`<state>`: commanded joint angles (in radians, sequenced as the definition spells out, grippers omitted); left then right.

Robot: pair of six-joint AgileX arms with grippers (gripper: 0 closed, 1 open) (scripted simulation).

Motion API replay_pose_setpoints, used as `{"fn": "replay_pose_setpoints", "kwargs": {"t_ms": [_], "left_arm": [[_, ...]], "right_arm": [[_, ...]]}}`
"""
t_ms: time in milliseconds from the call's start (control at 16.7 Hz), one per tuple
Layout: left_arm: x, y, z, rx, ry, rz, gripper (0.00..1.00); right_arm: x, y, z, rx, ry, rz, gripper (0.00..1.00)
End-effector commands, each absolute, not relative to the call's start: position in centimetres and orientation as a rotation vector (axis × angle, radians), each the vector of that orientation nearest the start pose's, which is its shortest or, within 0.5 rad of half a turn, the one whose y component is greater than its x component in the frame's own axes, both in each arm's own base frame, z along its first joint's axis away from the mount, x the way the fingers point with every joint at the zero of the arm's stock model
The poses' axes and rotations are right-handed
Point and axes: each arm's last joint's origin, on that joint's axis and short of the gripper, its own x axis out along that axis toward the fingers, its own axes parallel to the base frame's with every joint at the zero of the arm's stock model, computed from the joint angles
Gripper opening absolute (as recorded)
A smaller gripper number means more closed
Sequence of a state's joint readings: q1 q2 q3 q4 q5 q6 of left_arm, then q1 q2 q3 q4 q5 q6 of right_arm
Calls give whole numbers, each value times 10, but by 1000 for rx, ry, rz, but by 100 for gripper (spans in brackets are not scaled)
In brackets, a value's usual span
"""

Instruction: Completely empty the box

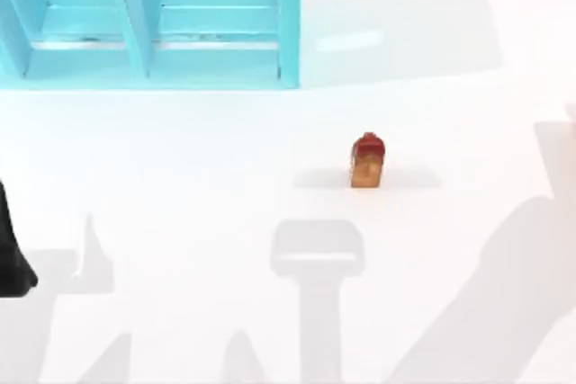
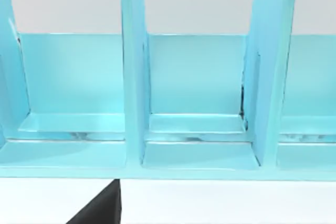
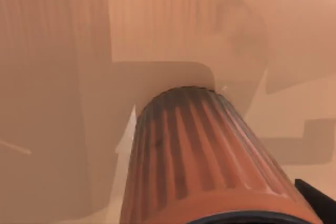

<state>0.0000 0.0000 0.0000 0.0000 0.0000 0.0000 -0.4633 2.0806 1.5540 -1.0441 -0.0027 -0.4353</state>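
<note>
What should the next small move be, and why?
Probably slide the left arm sideways along the box to check the compartments cut off at the view's edges. The compartments in the left wrist view look bare, and a small brown object stands on the table outside the box, so only the unseen parts remain in doubt.

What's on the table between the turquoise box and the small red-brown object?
Nothing: in the top view the stretch from the box down to the red-brown object is bare white table, with only pale shadows.
</note>
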Motion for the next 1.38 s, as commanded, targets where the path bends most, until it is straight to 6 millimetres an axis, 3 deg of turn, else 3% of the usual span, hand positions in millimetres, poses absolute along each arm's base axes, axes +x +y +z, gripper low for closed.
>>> {"fn": "replay_pose_setpoints", "kwargs": {"t_ms": [240,660,780,1140,1260,1380], "left_arm": [[106,-1,160,0,0,0,100],[106,-1,160,0,0,0,100],[106,-1,160,0,0,0,100],[106,-1,160,0,0,0,100],[106,-1,160,0,0,0,100],[106,-1,160,0,0,0,100]], "right_arm": [[361,-177,177,20,1571,-12,0],[361,-176,270,23,1579,-9,0],[358,-174,286,20,1571,-12,0],[358,-173,288,20,1572,-10,0],[360,-159,289,14,1563,-16,0],[362,-131,288,8,1554,-22,0]]}}
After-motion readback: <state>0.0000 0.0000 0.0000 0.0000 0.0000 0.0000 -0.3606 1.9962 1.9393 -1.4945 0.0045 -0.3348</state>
